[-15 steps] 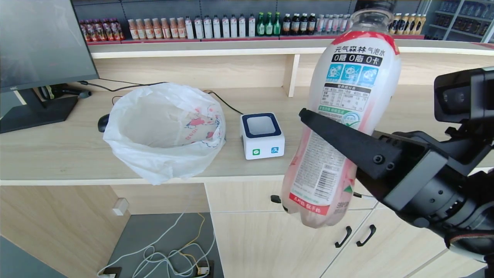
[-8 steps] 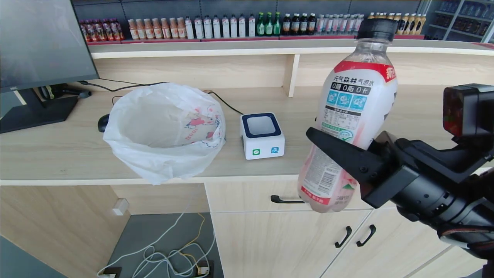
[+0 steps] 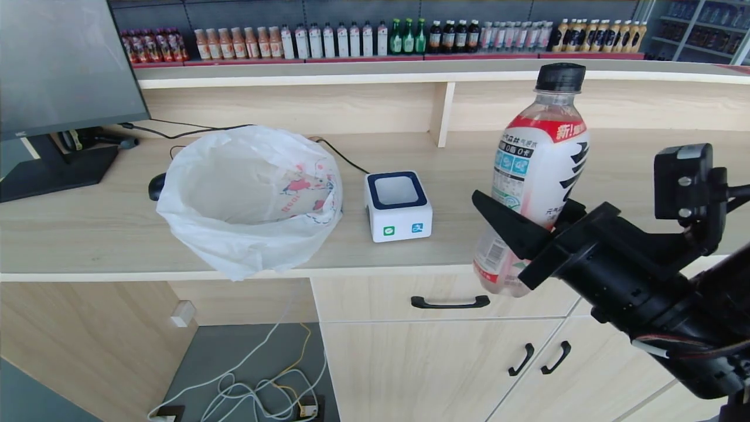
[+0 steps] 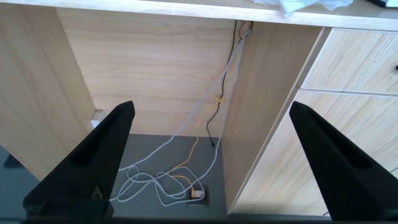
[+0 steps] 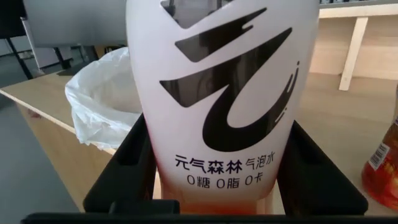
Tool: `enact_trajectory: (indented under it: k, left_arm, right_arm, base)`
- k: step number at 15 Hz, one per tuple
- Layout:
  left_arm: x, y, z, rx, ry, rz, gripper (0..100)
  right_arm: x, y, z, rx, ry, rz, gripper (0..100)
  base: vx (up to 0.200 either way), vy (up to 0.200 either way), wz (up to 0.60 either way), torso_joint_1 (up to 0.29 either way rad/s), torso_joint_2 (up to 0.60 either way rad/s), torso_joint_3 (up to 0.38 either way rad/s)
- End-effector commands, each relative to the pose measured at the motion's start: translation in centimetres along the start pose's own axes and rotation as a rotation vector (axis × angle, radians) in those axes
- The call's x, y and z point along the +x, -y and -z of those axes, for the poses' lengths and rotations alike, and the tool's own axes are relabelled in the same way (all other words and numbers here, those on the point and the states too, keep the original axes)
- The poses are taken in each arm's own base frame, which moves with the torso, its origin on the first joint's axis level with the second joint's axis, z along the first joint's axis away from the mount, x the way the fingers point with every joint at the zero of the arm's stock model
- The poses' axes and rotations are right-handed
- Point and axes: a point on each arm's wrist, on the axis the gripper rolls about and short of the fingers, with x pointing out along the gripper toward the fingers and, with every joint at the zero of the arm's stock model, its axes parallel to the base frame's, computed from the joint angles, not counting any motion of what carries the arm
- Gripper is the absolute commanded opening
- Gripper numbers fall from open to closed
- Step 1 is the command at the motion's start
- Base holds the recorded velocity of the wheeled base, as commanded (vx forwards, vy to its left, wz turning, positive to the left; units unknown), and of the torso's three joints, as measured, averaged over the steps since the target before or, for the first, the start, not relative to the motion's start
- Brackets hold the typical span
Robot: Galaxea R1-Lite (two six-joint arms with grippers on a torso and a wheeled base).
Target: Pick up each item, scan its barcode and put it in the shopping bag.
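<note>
My right gripper point(image 3: 523, 232) is shut on a pink drink bottle point(image 3: 536, 176) with a black cap, held upright in front of the counter's edge, right of the white scanner point(image 3: 398, 205). The barcode strip faces left, low on the bottle. The open white shopping bag point(image 3: 252, 199) sits on the counter left of the scanner. In the right wrist view the bottle point(image 5: 224, 93) stands between the fingers of the gripper point(image 5: 217, 190), with the bag point(image 5: 102, 102) behind. My left gripper point(image 4: 211, 162) hangs open in front of the counter, facing a niche with cables.
A monitor point(image 3: 64, 64) and a mouse point(image 3: 156, 186) are at the counter's left. Drink bottles line the back shelf point(image 3: 381, 38). Drawer handles point(image 3: 450, 303) sit under the counter. Another bottle point(image 5: 382, 168) stands on the counter beside the held one. Cables point(image 3: 258, 387) lie on the floor.
The right arm has carried the bottle away from the camera and lower, and turned it so the printed back label and barcode now face left. Bag and scanner are unmoved.
</note>
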Motion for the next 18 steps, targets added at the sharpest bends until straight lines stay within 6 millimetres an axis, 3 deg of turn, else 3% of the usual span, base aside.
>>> enact_trajectory:
  k: [1,5,8,15,18]
  left_arm:
    - [0.0,0.0,0.0,0.0,0.0,0.0,100]
    - [0.0,0.0,0.0,0.003,0.0,0.0,100]
    - [0.0,0.0,0.0,0.014,0.0,0.0,100]
    - [0.0,0.0,0.0,0.003,-0.001,0.0,100]
    - [0.0,0.0,0.0,0.003,-0.001,0.0,100]
  right_arm:
    - [0.2,0.1,0.3,-0.02,-0.01,0.042,0]
    - [0.9,2.1,0.2,-0.069,0.005,0.233,0]
    - [1.7,3.9,-1.0,-0.122,0.061,0.308,0]
    - [3.2,4.3,-1.5,-0.125,0.104,0.315,0]
    - [3.4,4.4,-1.3,-0.121,0.107,0.316,0]
  base:
    - [0.0,0.0,0.0,0.0,0.0,0.0]
    - [0.0,0.0,0.0,0.0,0.0,0.0]
    - [0.0,0.0,0.0,0.0,0.0,0.0]
    - [0.0,0.0,0.0,0.0,0.0,0.0]
    - [0.0,0.2,0.0,0.005,0.0,0.004]
